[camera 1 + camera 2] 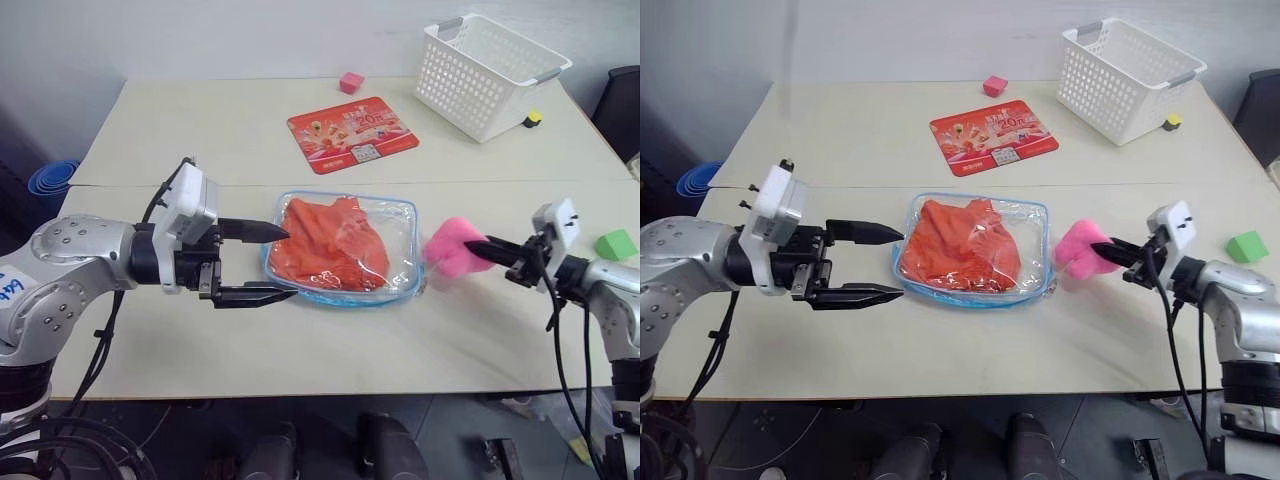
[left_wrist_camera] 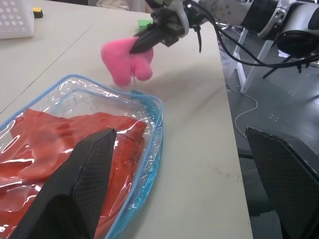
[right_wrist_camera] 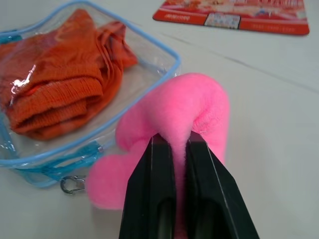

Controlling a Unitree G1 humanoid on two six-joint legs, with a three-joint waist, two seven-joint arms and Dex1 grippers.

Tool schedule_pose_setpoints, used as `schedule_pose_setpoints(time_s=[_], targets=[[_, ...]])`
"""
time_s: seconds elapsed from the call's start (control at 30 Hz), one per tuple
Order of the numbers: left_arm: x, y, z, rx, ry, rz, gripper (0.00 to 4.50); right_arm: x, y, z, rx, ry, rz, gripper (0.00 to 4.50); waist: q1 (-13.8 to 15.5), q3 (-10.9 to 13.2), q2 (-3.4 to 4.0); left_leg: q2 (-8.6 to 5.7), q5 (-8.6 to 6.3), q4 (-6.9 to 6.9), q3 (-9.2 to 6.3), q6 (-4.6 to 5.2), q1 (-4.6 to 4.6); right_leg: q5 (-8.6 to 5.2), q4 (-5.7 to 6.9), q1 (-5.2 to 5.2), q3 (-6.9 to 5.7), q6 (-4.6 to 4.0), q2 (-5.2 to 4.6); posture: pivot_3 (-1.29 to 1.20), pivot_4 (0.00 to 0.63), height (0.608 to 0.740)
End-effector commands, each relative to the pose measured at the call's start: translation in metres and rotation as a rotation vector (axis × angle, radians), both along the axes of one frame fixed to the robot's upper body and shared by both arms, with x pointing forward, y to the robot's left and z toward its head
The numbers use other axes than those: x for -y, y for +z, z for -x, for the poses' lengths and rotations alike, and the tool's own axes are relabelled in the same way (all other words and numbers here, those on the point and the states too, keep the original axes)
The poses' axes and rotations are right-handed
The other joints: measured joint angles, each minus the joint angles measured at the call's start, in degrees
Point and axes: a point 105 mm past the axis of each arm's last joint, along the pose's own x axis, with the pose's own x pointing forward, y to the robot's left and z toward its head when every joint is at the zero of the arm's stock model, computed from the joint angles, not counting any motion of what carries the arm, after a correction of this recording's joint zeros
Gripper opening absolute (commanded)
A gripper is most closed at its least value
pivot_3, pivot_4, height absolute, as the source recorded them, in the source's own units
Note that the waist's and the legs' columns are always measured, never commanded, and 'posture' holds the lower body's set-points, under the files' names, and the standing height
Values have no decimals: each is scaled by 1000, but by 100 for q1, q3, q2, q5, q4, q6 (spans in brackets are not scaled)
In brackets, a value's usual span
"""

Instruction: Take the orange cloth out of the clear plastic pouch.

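The clear plastic pouch (image 1: 404, 284) with light blue edging lies flat at the middle of the table. The wrinkly orange cloth (image 1: 330, 243) is inside it. My left gripper (image 1: 290, 264) is open and level at the pouch's left edge, one finger over the cloth's corner and one just in front of the pouch. In the left wrist view one of its fingers (image 2: 84, 174) overlaps the pouch. Just right of the pouch, my right gripper (image 3: 172, 143) is shut on a pink plush toy (image 1: 450, 247), pinching a fold of it beside the zipper ring (image 3: 72, 184).
A red printed mat (image 1: 351, 133) lies behind the pouch. A white lattice basket (image 1: 488, 72) stands at the back right with a small yellow and black object (image 1: 534, 118) beside it. A pink cube (image 1: 350, 82) sits at the far edge, a green block (image 1: 616, 244) at the right edge.
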Motion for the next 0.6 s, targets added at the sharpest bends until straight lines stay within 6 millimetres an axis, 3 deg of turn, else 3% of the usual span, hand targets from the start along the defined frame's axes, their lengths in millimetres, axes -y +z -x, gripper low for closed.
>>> schedule_pose_setpoints(time_s=[0.03,0.17,0.27,0.4,0.6], targets=[[1,3,1,34,-15,2,4342,-14,37,17,131,96,39,23,-3,0,0,0,0,0,0,0,0,0,0,0,0,0,0,0,150,740],[2,1,1,36,-20,3,4342,-35,45,34,172,221,142,23,4,0,0,2,0,0,-1,-1,0,0,0,1,0,0,0,0,150,740],[5,-3,2,33,-36,-3,4342,-68,48,55,191,405,229,23,6,0,0,1,0,0,0,0,-1,0,-1,1,1,0,-1,0,150,740],[10,-6,0,31,-47,-2,4342,-100,19,73,220,620,451,23,6,0,-1,4,-1,0,-1,-2,1,0,-2,1,1,0,0,0,150,740],[18,-9,-3,30,-57,7,4342,-114,-27,72,277,727,622,23,37,1,-3,-2,-1,1,-2,-2,-1,0,-4,2,-1,0,0,0,150,740]])
